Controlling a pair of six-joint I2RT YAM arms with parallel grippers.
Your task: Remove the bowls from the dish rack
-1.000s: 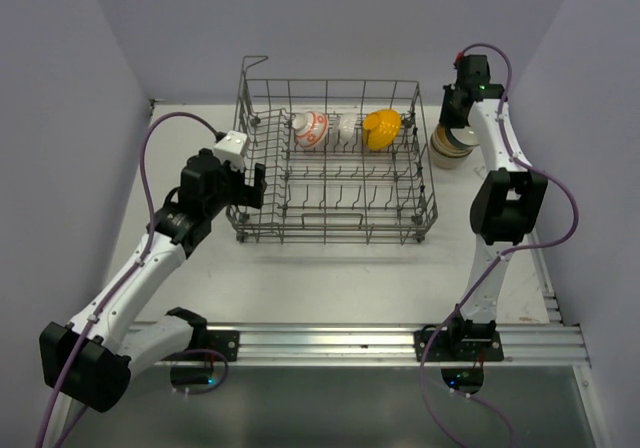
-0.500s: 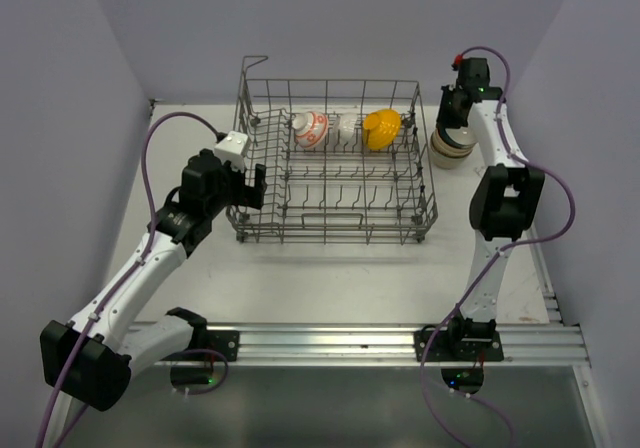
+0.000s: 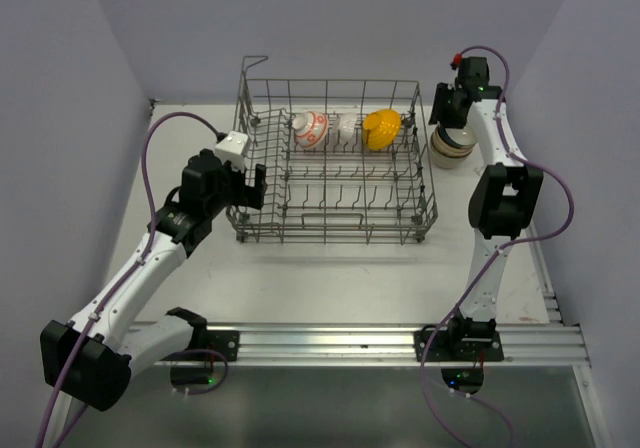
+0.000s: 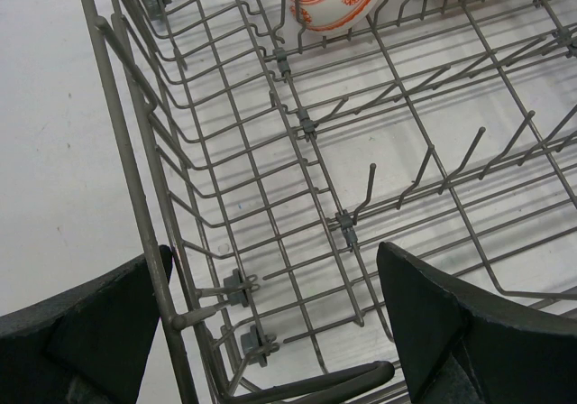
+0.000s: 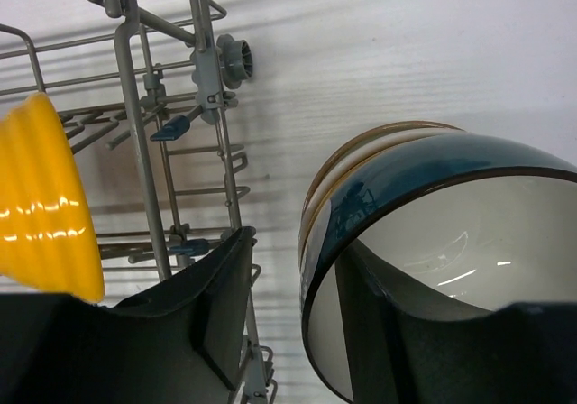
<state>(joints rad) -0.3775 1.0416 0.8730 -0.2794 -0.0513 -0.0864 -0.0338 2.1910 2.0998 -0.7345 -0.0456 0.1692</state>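
The right fingers [image 5: 212, 332] sat slack astride the rim of the teal bowl [image 5: 406, 188] on the stack [image 3: 450, 153] at upper right, beside the dish rack [image 3: 330, 230]; withdrawing crookedly could topple it. Meanwhile the left fingers [image 4: 99, 332] gaped wide.

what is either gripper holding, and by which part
Nothing, it seems. The right gripper straddles the rim of the teal bowl, jaws apart, a gap beside the outer finger. The left gripper is open and empty.

Grey dish rack [image 3: 300, 230] — yellow bowl [image 3: 381, 128], white bowl [image 3: 310, 129] patterned orange-red, teal bowl [image 5: 406, 188] cream inside.
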